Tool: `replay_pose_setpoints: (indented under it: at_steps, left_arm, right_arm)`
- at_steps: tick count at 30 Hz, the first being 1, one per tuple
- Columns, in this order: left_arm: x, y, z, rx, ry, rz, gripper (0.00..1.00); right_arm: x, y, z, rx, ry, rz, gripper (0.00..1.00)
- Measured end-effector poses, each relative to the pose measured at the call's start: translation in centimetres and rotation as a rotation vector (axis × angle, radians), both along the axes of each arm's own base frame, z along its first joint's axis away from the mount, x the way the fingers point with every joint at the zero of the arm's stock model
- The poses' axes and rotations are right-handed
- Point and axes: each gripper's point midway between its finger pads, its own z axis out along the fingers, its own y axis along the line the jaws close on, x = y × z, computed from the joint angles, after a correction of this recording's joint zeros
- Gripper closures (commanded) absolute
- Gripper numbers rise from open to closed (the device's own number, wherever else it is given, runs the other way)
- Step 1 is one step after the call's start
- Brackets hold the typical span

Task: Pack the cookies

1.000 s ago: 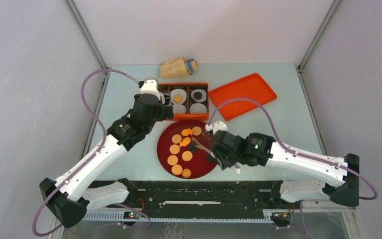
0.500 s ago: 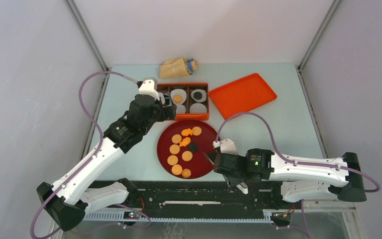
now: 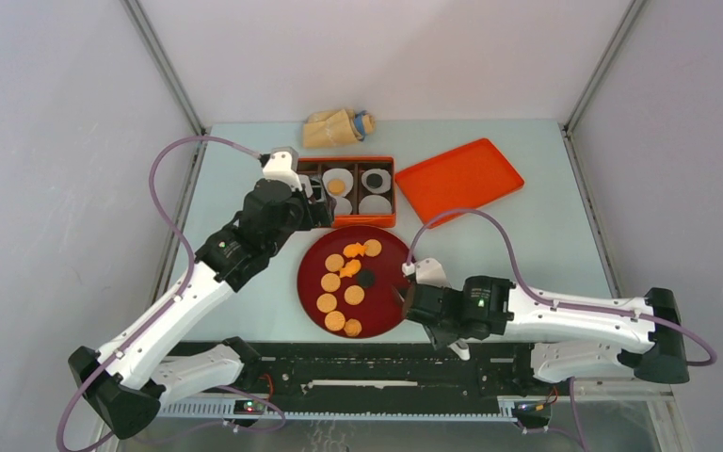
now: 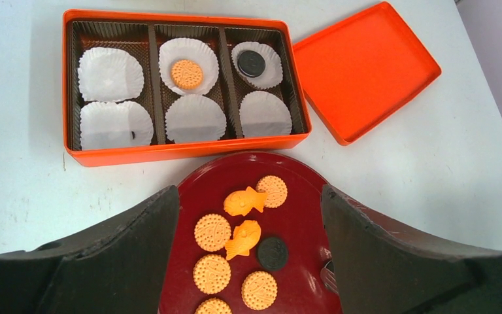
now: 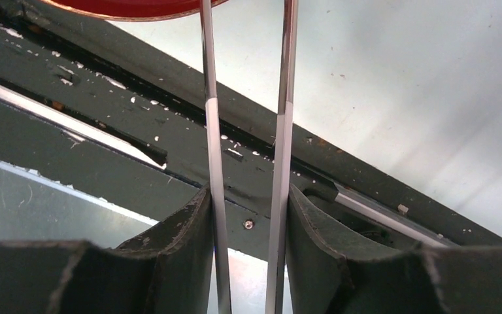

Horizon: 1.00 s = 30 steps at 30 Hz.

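Note:
Several orange-tan round cookies (image 4: 212, 231), two bright orange fish-shaped ones (image 4: 245, 201) and one black cookie (image 4: 272, 252) lie on the dark red plate (image 3: 386, 259). In the orange box (image 4: 183, 152), one tan cookie (image 4: 187, 74) and one black cookie (image 4: 252, 63) each sit in a white liner. My left gripper (image 4: 250, 196) hangs open above the plate's far side, holding nothing. My right gripper (image 5: 245, 209) is shut on metal tongs (image 5: 210, 131). The tongs' blades point at the plate's near right rim (image 5: 137, 8), with no cookie visible between them.
The box's orange lid (image 3: 458, 180) lies upturned to the right of the box. A tan bag (image 3: 337, 127) rests at the table's far edge. The black rail (image 5: 104, 124) along the near edge runs under the tongs.
My right arm has drawn the tongs back from the black cookie toward the plate's near right rim. The black cookie stays on the plate. The left arm has barely moved.

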Motion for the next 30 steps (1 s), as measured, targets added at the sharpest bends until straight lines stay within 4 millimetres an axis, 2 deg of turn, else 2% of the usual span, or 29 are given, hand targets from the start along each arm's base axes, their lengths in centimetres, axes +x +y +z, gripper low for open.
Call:
replay_pose_setpoints:
  at_steps: [4,11,14,16,22,25,28,30]
  left_arm:
    - [0.0,0.0,0.0,0.0,0.0,0.0,0.16]
    - [-0.1,0.1,0.3,-0.005,-0.007,0.001,0.16]
    - [-0.2,0.4,0.6,-0.009,-0.017,0.007,0.16]
    - [-0.3,0.8,0.9,-0.006,-0.025,0.026,0.16]
    - [-0.7,3.6,1.7,0.006,-0.048,0.129,0.17]
    - [-0.8,5.6,2.1,0.009,-0.061,0.212,0.17]
    - [-0.7,7.4,2.8,0.014,-0.075,0.277,0.17]
    - [-0.7,8.2,3.3,0.016,-0.083,0.306,0.17]
  right_arm:
    - [-0.1,0.8,0.3,-0.004,0.026,0.028,0.55]
    - [0.5,3.0,1.3,-0.03,0.034,0.074,0.66]
    - [1.6,3.8,2.6,-0.011,0.012,0.081,0.66]
    - [3.2,4.3,3.8,0.008,-0.018,0.074,0.66]
    - [10.4,6.8,8.5,0.101,-0.156,0.031,0.66]
    - [15.2,9.4,10.1,0.145,-0.219,0.021,0.66]
    - [20.0,12.6,9.8,0.158,-0.246,0.025,0.66]
    - [23.7,15.5,8.8,0.167,-0.258,0.036,0.67]
